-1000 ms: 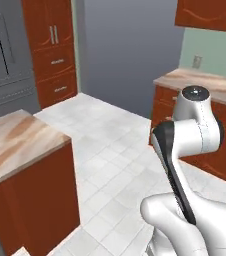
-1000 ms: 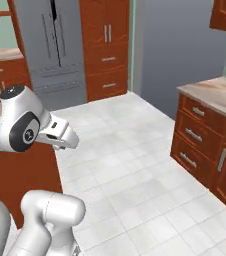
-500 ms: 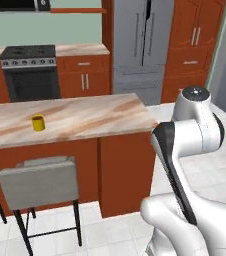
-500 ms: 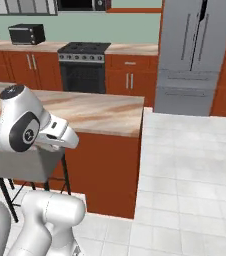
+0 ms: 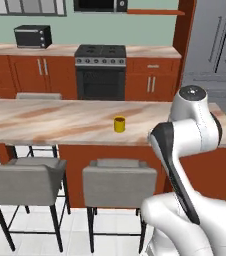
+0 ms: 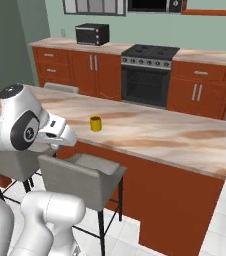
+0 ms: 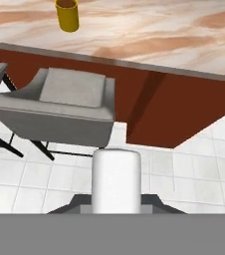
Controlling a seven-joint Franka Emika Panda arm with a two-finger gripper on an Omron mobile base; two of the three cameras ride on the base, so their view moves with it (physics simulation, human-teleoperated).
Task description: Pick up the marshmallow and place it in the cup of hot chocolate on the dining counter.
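dining counter [image 5: 60, 122], cup of hot chocolate [image 5: 119, 124] mid-top

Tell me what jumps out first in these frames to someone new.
The yellow cup of hot chocolate stands alone on the long marble dining counter, with grey stools tucked below. In the hand view, a white marshmallow sits up close in the shut end effector, with the cup far off at the top.

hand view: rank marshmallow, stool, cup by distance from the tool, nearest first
1. Marshmallow: held in the tool, bottom centre.
2. Stool: just beyond, on the left.
3. Cup: farthest, on the counter, top left.
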